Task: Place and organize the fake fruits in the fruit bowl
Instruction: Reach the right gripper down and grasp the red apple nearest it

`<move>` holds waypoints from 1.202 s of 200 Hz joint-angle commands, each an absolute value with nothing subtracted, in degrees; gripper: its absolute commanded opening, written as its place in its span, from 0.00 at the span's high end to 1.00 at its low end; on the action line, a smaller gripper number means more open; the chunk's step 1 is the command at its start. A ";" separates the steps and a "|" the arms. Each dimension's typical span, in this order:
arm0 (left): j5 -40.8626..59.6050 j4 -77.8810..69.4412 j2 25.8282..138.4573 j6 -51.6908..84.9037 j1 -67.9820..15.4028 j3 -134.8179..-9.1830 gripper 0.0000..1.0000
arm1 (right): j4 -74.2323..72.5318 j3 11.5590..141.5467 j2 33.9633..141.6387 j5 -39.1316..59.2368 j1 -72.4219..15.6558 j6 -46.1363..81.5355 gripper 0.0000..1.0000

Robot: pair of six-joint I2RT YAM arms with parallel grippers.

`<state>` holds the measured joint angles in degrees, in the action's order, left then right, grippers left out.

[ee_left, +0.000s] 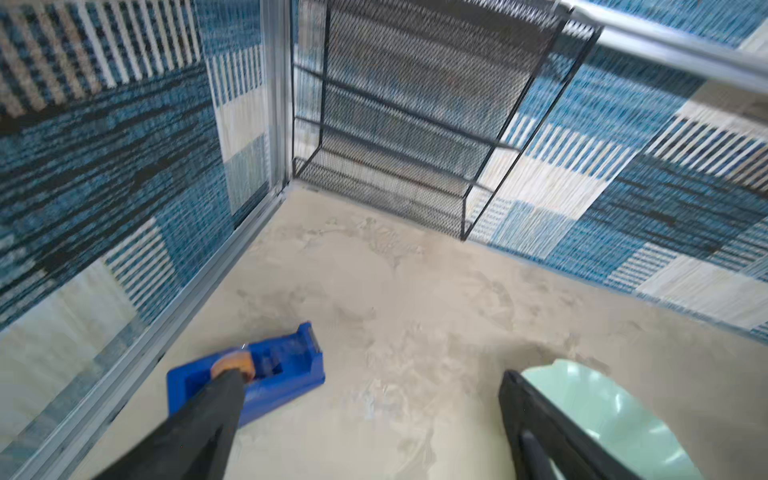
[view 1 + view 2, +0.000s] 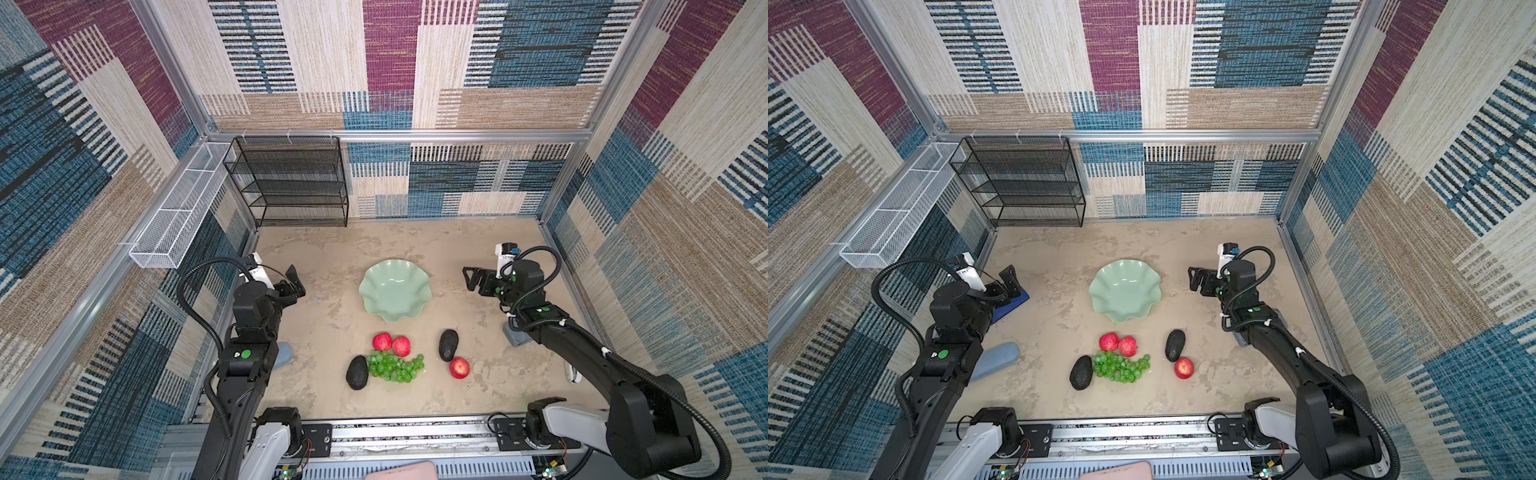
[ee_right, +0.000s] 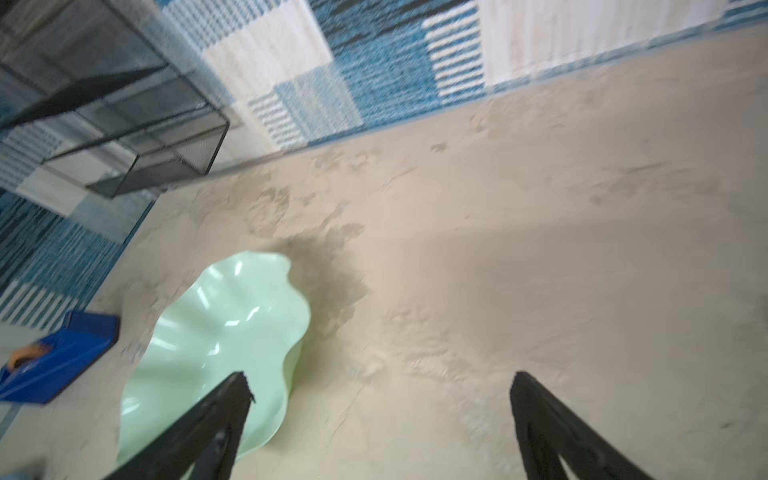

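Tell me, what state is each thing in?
fruit bowl, empty
red fruits, three loose on table
avocados, two lying on table
grapes, bunch on table
left gripper, open, holding nothing
right gripper, open, holding nothing
black mesh rack, shelves empty

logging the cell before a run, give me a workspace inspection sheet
surface: mottled beige table, no spills seen
job's things: fruit bowl empty; three red fruits, two avocados, grapes on table, robot side of bowl
clutter: blue tape dispenser left of bowl; grey-blue pad under each arm
grippers: left gripper open, right gripper open, both empty, flanking bowl
cables: black hoses looped on both arms, clear of fruit
surroundings: black mesh shelf, white wire basket, patterned walls
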<state>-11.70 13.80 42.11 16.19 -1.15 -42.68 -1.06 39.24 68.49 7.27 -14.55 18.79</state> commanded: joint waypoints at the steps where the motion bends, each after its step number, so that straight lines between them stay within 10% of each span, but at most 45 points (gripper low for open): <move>1: -13.13 25.63 40.45 20.57 -1.14 -43.33 0.01 | 16.12 39.48 66.99 -2.42 -21.85 20.64 0.02; 169: -9.56 24.32 41.46 24.75 -0.68 -42.76 0.05 | 33.33 29.96 62.27 -10.98 -56.83 50.19 0.15; 240: -11.35 24.32 38.23 24.79 -0.62 -41.94 0.05 | 30.90 29.78 64.81 -15.93 -57.81 51.30 0.46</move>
<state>-10.20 24.67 38.85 24.05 -0.73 -42.02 32.32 29.21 65.36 -13.72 -57.52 50.35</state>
